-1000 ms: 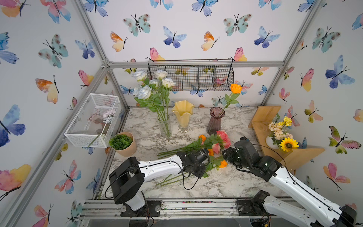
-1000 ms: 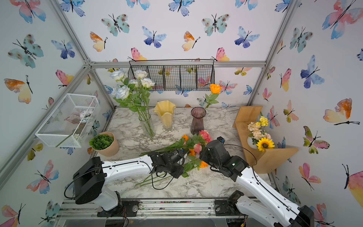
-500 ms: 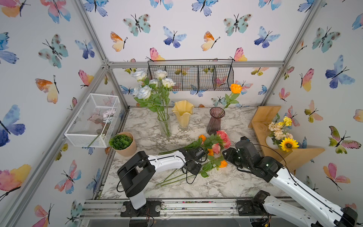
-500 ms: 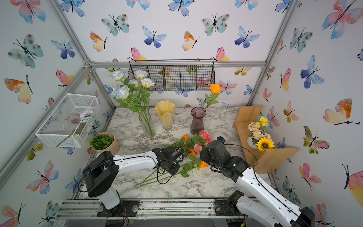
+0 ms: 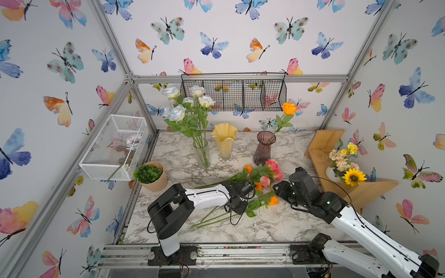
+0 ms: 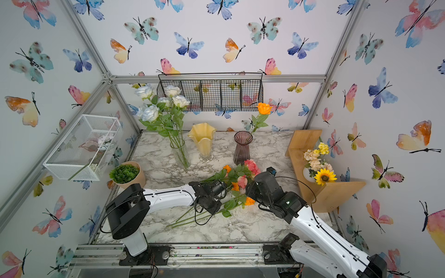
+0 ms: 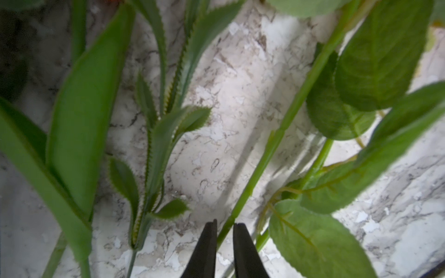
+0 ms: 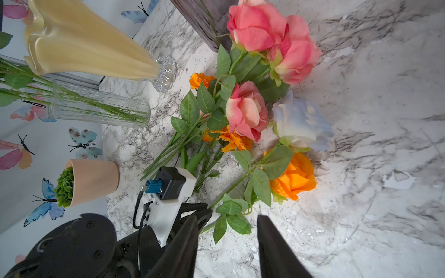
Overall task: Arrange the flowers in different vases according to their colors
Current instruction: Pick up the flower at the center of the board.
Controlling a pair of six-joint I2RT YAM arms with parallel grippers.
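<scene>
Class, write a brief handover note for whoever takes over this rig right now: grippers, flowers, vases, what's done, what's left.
Grippers: left gripper shut on a green stem in the loose pile; right gripper open, empty, beside the pile.
Done: white roses in the clear vase; one orange rose in the purple vase. The yellow vase is empty.
To do: pink roses, orange flowers and one pale-blue rose lie on the table, unsorted.

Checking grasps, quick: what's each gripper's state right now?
Left gripper: closed on a green flower stem.
Right gripper: open, holding nothing.
</scene>
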